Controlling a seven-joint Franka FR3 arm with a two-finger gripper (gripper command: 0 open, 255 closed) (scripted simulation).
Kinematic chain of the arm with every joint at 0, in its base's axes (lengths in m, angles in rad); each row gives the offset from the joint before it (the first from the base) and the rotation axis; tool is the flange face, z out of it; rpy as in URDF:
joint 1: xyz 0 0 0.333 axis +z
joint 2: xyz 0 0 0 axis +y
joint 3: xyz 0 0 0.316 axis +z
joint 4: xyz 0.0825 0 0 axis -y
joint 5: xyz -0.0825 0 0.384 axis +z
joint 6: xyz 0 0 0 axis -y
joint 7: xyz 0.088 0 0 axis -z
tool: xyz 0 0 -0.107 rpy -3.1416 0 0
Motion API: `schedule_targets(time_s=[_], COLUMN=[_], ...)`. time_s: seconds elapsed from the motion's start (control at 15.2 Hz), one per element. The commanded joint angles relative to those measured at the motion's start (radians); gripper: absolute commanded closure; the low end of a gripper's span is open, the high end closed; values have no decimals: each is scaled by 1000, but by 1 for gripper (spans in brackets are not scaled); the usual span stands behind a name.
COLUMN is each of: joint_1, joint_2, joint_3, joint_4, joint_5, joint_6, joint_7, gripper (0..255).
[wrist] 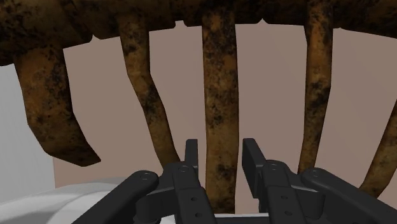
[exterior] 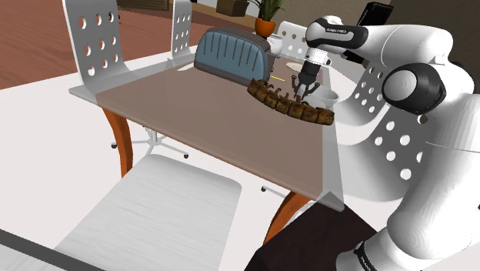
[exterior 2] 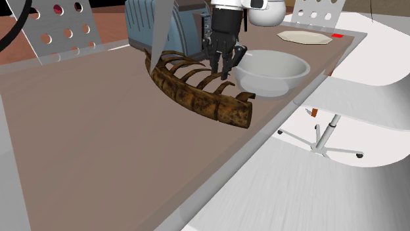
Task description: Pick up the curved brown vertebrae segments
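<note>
**Foreground.** In the shoulder view the dark stand sits at lower right. A white chair seat is drawn up to the near edge of the table. The table has a flat, brownish-pink top on orange-brown legs.

**Task item.** The vertebrae segments lie flat on the table toward the far right of its top. They form a curved, mottled brown spine with thin ribs running off one side.

**Pincer.** The pincer points down onto the ribs from above. In the wrist view its fingers stand part open, one on each side of a single rib. They are close to that rib but not seen pressing on it. The pincer has hold of nothing.

**Adjacent items.** In the second exterior view a white bowl stands just beside the rib ends, near the table's edge. A blue-grey appliance with a slotted top sits just behind the spine.

**Farther back.** A pale plate lies on the table, with a small red item near it.

**Background.** White perforated chairs stand along the far side of the table. Beyond them is a plant in an orange pot.
</note>
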Motion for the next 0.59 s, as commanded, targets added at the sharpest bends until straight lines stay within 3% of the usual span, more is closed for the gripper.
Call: schedule_targets(time_s=[0.0, 0.53], joint_1=[0, -1], joint_2=[0, 3], joint_3=[0, 0], joint_4=[-3, 18], joint_5=[0, 0], joint_6=[2, -16], joint_7=[0, 1], gripper=[255, 255])
